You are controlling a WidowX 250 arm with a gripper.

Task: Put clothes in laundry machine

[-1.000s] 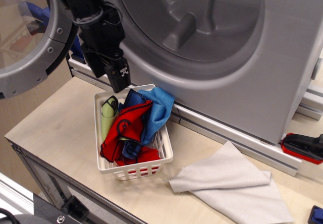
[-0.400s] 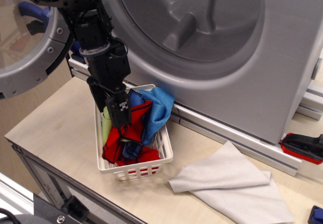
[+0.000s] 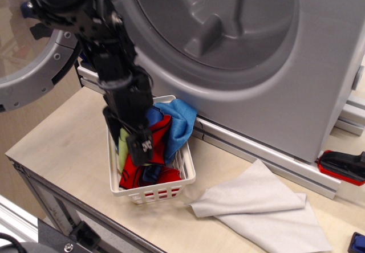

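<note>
Gripper down in the basket, reaching for the clothes

The black gripper (image 3: 141,150) is lowered into the white slotted basket (image 3: 153,191), its tip pressed among the clothes (image 3: 165,130), probably to pick out one piece for the laundry machine (image 3: 239,53); its fingers are apart, not closed on cloth. The basket holds a red piece with dark trim (image 3: 134,176), a blue one (image 3: 181,122) spilling over the rim nearest the machine, and a pale yellow-green one (image 3: 122,140) along the left wall. The basket sits just below the open drum mouth, whose ribbed drum shows no clothes inside. A large pale grey cloth (image 3: 262,207) lies apart on the table (image 3: 63,133).
</note>
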